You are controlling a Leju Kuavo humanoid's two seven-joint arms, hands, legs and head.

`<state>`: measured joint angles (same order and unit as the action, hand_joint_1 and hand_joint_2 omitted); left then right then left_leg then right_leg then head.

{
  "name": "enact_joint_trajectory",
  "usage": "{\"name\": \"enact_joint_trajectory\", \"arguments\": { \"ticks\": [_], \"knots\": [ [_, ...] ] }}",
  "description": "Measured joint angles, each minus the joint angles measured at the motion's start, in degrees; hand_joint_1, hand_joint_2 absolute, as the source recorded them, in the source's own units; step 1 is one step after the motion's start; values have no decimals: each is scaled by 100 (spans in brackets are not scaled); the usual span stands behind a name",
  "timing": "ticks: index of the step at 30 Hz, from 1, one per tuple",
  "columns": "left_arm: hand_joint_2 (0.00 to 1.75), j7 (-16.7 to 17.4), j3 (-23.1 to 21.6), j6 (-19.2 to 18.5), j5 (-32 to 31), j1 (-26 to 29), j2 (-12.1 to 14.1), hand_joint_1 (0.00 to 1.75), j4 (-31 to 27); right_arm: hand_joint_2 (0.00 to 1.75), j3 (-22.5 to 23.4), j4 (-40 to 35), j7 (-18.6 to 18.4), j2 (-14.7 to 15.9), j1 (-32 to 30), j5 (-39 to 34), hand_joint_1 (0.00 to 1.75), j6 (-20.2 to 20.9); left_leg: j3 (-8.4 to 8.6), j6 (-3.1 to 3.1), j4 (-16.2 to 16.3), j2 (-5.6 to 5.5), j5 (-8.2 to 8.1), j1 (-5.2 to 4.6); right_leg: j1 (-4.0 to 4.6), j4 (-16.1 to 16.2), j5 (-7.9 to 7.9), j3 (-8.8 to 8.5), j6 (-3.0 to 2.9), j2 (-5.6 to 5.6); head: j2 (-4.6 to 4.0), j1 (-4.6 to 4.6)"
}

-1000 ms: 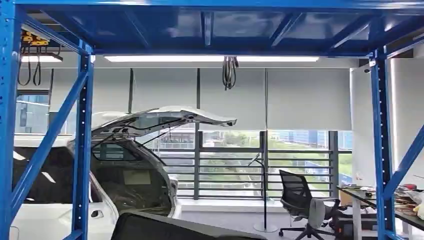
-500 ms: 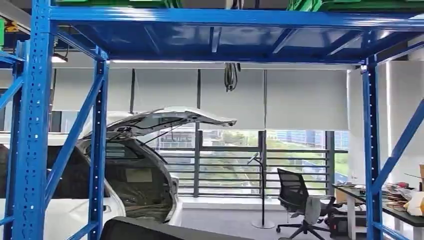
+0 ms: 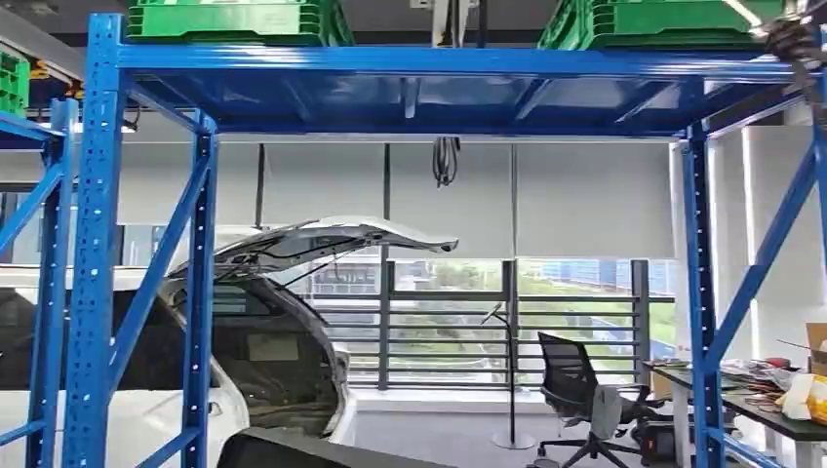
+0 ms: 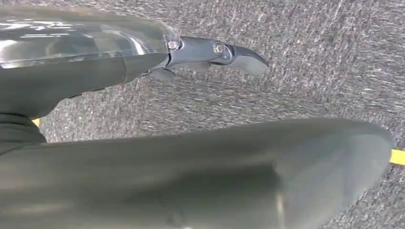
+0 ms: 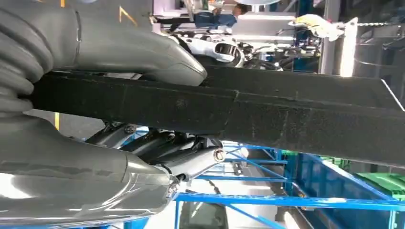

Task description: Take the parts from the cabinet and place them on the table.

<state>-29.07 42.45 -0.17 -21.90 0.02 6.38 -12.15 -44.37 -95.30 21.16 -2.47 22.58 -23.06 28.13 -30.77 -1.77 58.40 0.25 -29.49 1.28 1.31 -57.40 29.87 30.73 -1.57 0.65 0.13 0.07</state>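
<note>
Right hand [image 5: 119, 119]: clasped on a long black part [image 5: 286, 114], thick grey thumb pressed on one face, darker fingers [image 5: 191, 160] curled against the opposite face; the part runs outward past the hand as a flat, dark, foam-like bar. Left hand [image 4: 143, 95]: hangs over grey carpet [image 4: 310, 62], one dark finger [image 4: 229, 51] stretched straight, nothing seen in it; the blurred thumb covers much of the wrist view, so how the other fingers lie cannot be told. Blue steel cabinet [image 3: 98, 244]: perforated uprights with diagonal braces carrying a blue shelf [image 3: 439, 68] high in the head view. On that shelf, two green crates, one to the left [image 3: 229, 21] and one to the right [image 3: 673, 21], well apart. Room beyond the rack: a white car [image 3: 273, 322] with its rear hatch raised, grey roller blinds [image 3: 585, 195] half lowered over tall windows, a black office chair [image 3: 585, 400], and a cluttered desk [image 3: 770, 395] at the right edge. A yellow floor strip [image 4: 397, 156] crosses the carpet under the left hand.
</note>
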Motion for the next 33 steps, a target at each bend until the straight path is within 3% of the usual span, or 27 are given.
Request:
{"name": "enact_joint_trajectory", "arguments": {
  "ticks": [3,4,5,7,8,9,10,12,13,14,18,19,20,21,23,24,25,26,27,28,29,30,33],
  "knots": [
    [175,4,39,-4,-33,10,-2,0,0,175,22,0,7,0,-17,31,175,9,-45,117,-40,3,14,4,-7,-39,-25,62,81,-8,2,-2],
    [175,2,52,-15,-44,2,-2,0,0,175,33,0,7,2,-15,35,175,9,-59,158,-49,14,38,14,-21,-114,79,91,130,-36,0,-2],
    [175,2,61,-26,-59,-7,-2,0,0,175,42,0,7,2,-8,50,175,9,-77,195,-48,13,55,14,-33,-345,261,183,162,-42,0,-2],
    [175,2,92,-42,-96,-6,-2,0,0,175,42,4,7,13,-10,79,175,9,-129,242,-46,-3,83,3,-68,-1246,725,580,200,-43,0,-2],
    [175,2,107,-42,-107,-3,-2,0,0,175,41,15,7,22,-14,98,175,9,-151,253,-45,-10,95,-3,-81,-1668,869,765,209,-42,0,-2],
    [175,2,120,-44,-111,4,-2,0,0,175,42,31,7,33,-16,122,175,9,-165,256,-44,-33,108,-6,-90,-1857,871,839,214,-43,0,-2],
    [175,2,135,-44,-118,8,-4,0,0,175,44,50,7,41,-15,142,175,9,-167,250,-44,-65,115,-6,-92,-1734,733,763,213,-44,0,-2],
    [175,2,146,-46,-127,-4,-4,0,0,175,44,70,7,52,-1,153,175,9,-157,237,-44,-146,127,-5,-92,-875,244,315,191,-93,0,-2],
    [175,2,146,-46,-129,-13,-4,0,0,175,46,70,7,57,15,153,175,11,-149,226,-43,-185,134,2,-92,-330,-22,53,160,-249,0,0],
    [175,4,149,-46,-146,-29,-9,0,0,175,55,77,7,63,28,151,175,17,-177,193,-46,-221,154,-10,-92,-111,20,-66,125,-450,0,2],
    [175,44,175,-44,-181,-18,-11,0,0,175,66,122,7,96,84,170,175,35,-283,48,-59,-380,248,26,-68,-23,-10,-24,96,-286,0,-2],
    [175,52,199,-44,-205,-17,-11,0,0,175,66,131,7,98,112,181,175,35,-326,48,-9,-348,174,41,-123,80,-45,-38,32,-217,0,2],
    [175,55,221,-44,-214,-11,-13,0,0,175,63,147,7,103,135,199,175,35,-417,41,159,-217,9,11,-111,110,-69,-31,-12,-172,0,0],
    [175,61,240,-44,-216,-23,-11,0,0,175,63,164,9,120,149,221,175,35,-574,34,510,-164,-209,0,-109,108,-79,-12,-28,-121,0,2],
    [175,68,262,-44,-229,-31,-13,0,0,175,65,207,13,166,144,297,175,31,-941,3,1381,-131,-573,2,-83,102,-83,7,-42,8,0,2],
    [175,68,278,-46,-247,-30,-15,0,0,175,61,227,13,190,144,345,175,29,-1042,-5,1634,-122,-616,1,-70,96,-83,16,-42,62,0,2],
    [175,70,291,-46,-273,-10,-17,0,0,175,59,245,24,219,143,374,175,13,-1004,-9,1611,-108,-537,2,-66,89,-81,16,-43,116,0,2],
    [175,70,299,-46,-284,7,-17,0,0,175,55,254,46,249,142,442,175,0,-837,-10,1308,-84,-337,1,-63,79,-76,17,-44,166,0,2],
    [175,68,308,-46,-302,15,-15,0,0,175,50,254,61,276,141,492,175,-7,-600,-6,859,-35,-99,0,-63,66,-64,14,-37,215,0,2],
    [175,66,321,-46,-328,13,-15,0,0,175,48,251,81,313,141,538,175,-18,-336,7,344,90,141,-4,-63,45,-49,12,-18,260,0,2],
    [175,66,326,-44,-332,6,-17,0,0,175,46,251,107,343,140,588,175,-18,-200,12,70,280,140,-32,-45,29,-33,27,4,301,0,2],
    [175,63,334,-42,-337,-13,-17,0,0,175,44,249,122,381,138,625,175,-18,-176,56,-37,281,137,-59,-1,-29,-16,64,34,334,0,2],
    [175,61,402,-15,-378,34,-17,0,0,175,17,236,136,455,136,732,175,-22,-248,138,-8,157,140,-83,-9,-22,-29,73,73,476,0,0]
  ]
}}
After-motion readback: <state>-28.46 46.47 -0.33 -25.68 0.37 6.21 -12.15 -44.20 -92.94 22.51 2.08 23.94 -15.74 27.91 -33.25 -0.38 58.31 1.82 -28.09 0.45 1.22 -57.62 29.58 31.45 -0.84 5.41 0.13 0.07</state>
